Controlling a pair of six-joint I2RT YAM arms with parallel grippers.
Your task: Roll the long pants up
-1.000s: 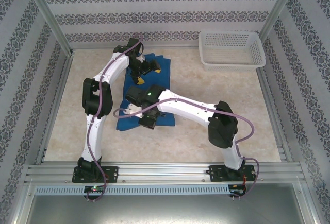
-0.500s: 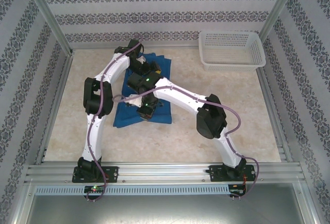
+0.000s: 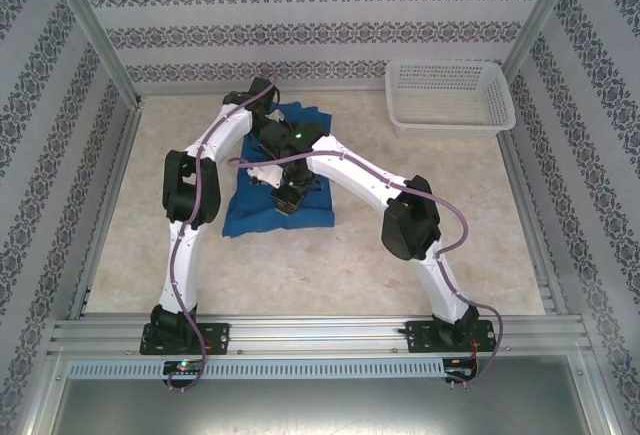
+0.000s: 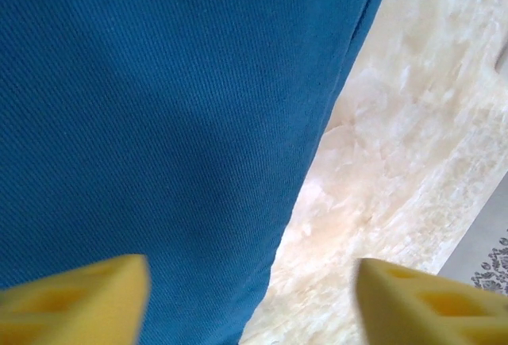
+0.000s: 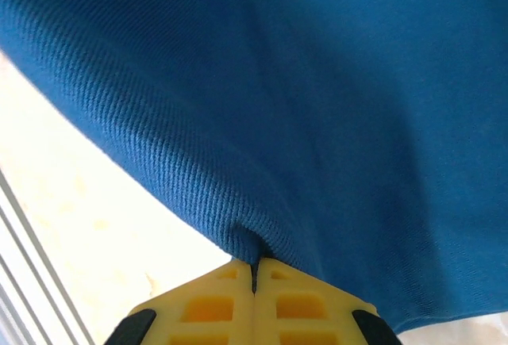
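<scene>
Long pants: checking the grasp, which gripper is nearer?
Right. The right gripper pinches a fold of the long pants; the left gripper stands open over their edge.

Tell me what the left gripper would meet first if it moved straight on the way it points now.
Most likely the long pants, close to their edge: the left gripper points at the blue cloth beside the bare table. Depth is unclear.
</scene>
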